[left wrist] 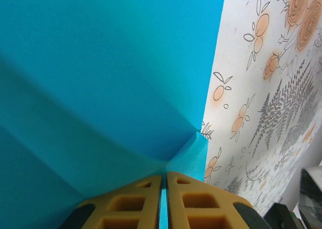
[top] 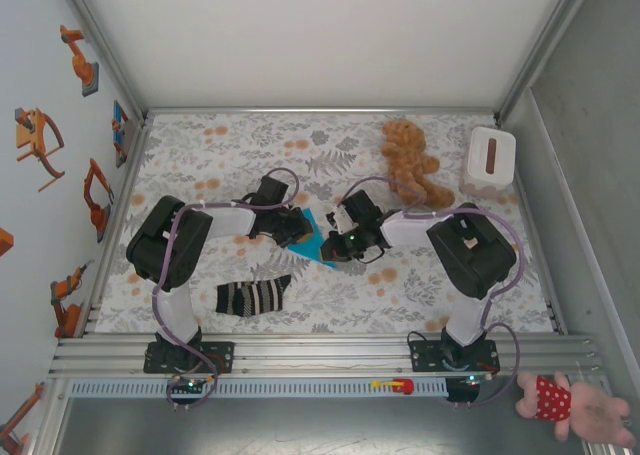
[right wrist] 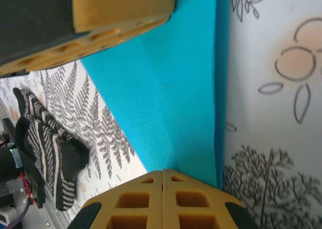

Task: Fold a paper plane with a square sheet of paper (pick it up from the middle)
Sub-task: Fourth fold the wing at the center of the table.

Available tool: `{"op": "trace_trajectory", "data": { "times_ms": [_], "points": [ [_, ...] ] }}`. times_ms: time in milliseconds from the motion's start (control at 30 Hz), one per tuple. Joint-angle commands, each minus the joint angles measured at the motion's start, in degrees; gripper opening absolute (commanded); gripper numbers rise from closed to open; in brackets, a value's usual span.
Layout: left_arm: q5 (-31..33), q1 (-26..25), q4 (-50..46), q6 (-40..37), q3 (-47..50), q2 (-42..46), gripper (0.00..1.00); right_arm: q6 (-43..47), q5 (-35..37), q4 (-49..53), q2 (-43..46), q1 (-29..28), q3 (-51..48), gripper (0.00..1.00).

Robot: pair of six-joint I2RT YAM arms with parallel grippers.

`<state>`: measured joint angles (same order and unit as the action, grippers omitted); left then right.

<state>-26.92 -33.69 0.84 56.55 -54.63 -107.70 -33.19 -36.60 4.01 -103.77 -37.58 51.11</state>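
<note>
Pinching blue paper (left wrist: 100, 78), left claw (left wrist: 162, 181) slightly open and right claw (right wrist: 162, 177) starting to open; striped sock (right wrist: 50, 153) nearby.

The thin square sheet of paper (left wrist: 100, 78) is plain bright turquoise-blue. The soft knitted sock (top: 253, 297) is black-and-white striped. The desk (top: 250, 155) is white with orange flowers and grey ferns.
</note>
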Motion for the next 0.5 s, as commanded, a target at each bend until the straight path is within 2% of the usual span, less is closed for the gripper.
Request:
{"op": "trace_trajectory", "data": {
  "times_ms": [0, 167, 467],
  "points": [
    [3.88, 0.65, -4.58, 0.32, 2.31, -3.29, 0.12, -0.99, 2.44, -0.60, 6.18, 0.89, -2.20, 0.09],
    [3.44, 0.63, -4.19, 0.23, 2.42, -3.02, 0.12, -1.45, 6.76, -0.20, 10.79, 2.14, -5.44, 0.15],
    [2.99, 0.67, -3.61, 0.23, 2.51, -3.09, 0.13, -0.90, 2.63, 0.43, 6.91, 2.24, -5.21, 0.16]
  ]
}}
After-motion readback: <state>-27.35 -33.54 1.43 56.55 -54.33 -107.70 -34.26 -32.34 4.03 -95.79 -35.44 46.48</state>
